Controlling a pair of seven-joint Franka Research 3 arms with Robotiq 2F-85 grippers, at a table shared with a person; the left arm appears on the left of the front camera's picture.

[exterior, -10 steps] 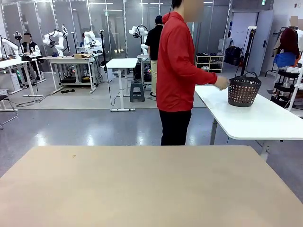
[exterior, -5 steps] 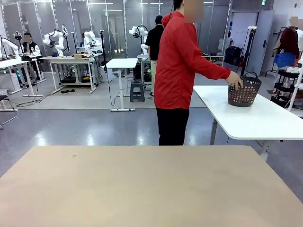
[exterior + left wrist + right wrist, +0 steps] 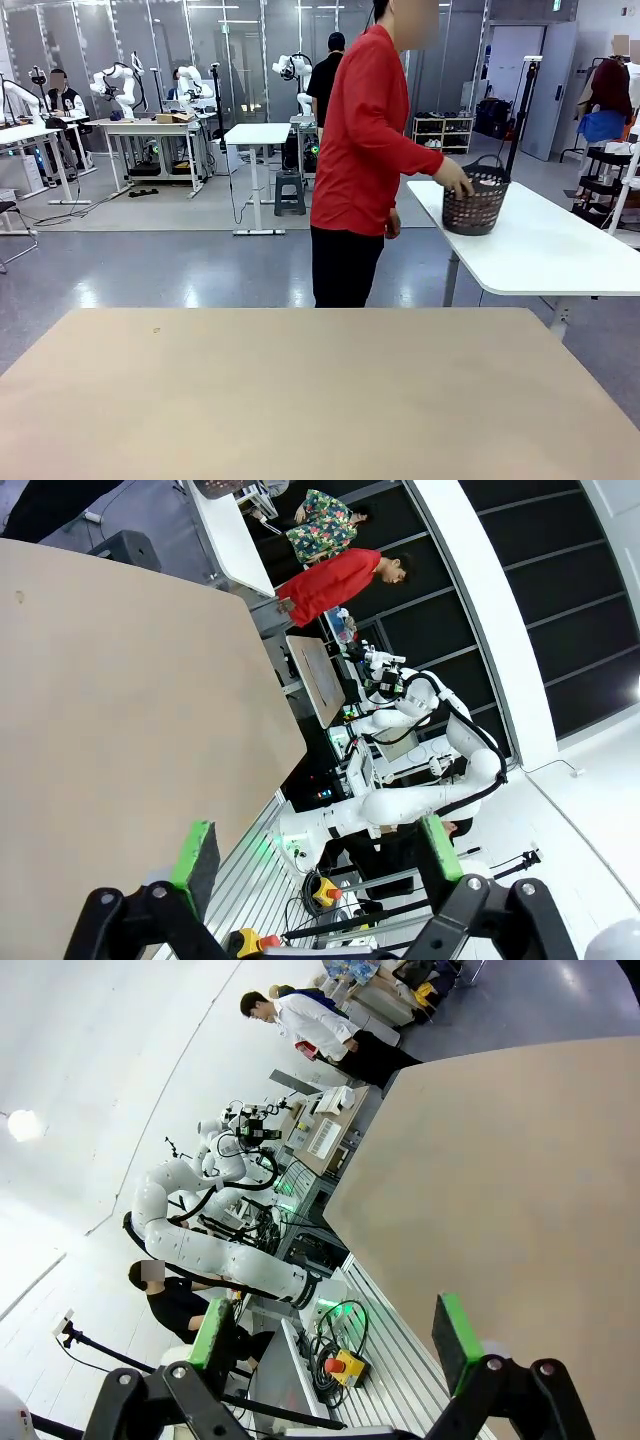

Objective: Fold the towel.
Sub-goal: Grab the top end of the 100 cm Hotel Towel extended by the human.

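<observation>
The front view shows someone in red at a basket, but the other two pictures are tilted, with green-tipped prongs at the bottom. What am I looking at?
This is a two-armed robot's work table. The front view comes from a fixed camera between the arms. It looks across the robot's tan table at a person. The person's hand is on a dark basket that stands on a white side table. The tilted pictures come from a camera on each wrist, so they roll as the wrist turns. The prongs are the fingers of the left end effector and the right end effector. Both are open and hold nothing.
</observation>
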